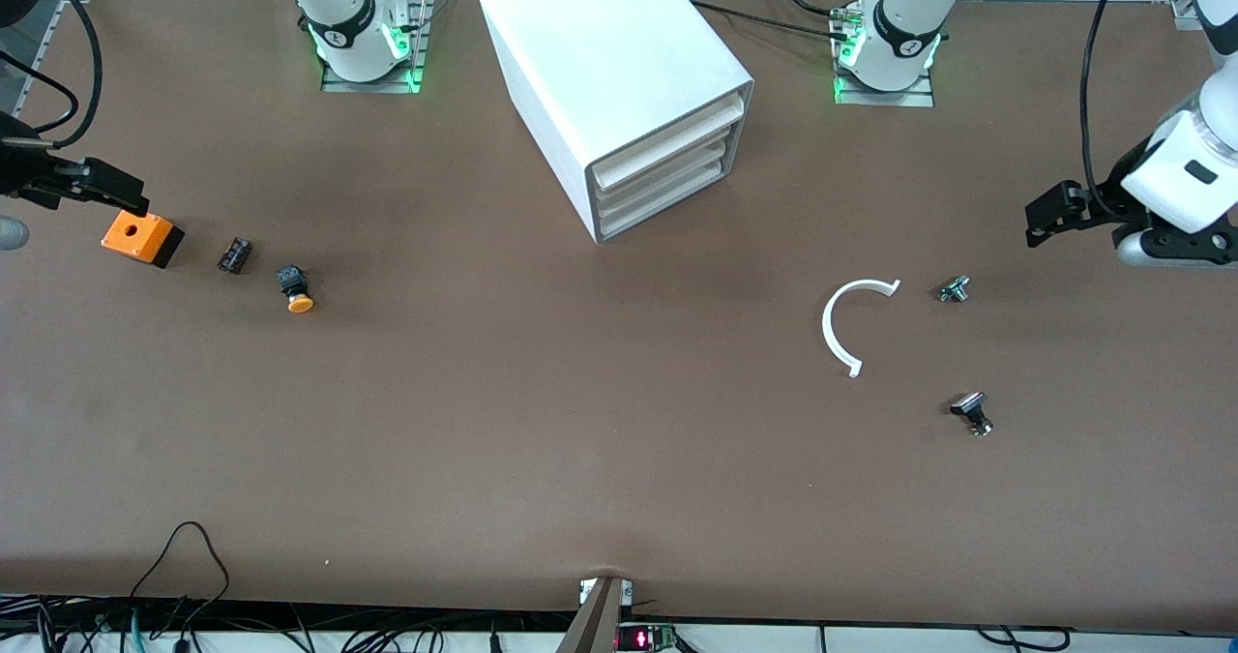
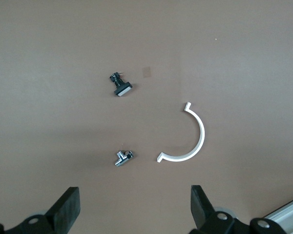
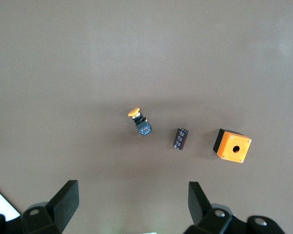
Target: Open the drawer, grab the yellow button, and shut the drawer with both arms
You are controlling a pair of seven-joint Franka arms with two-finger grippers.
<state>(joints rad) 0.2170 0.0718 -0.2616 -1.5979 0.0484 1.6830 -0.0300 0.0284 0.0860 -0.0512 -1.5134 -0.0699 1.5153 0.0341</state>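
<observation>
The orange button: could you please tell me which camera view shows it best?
The right wrist view: the button lies near mid-frame, with cap and black body both distinct. The front view shows it smaller, toward the right arm's end of the table. The left wrist view misses it.

White arms (image 1: 1185, 164), black joint bands, black end effectors, green-lit bases.

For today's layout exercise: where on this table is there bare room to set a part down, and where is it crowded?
Widest bare patch: between the button and the white arc, in front of the cabinet. Crowded spots: the button, black part and orange box in a row; the arc with two small metal parts.
</observation>
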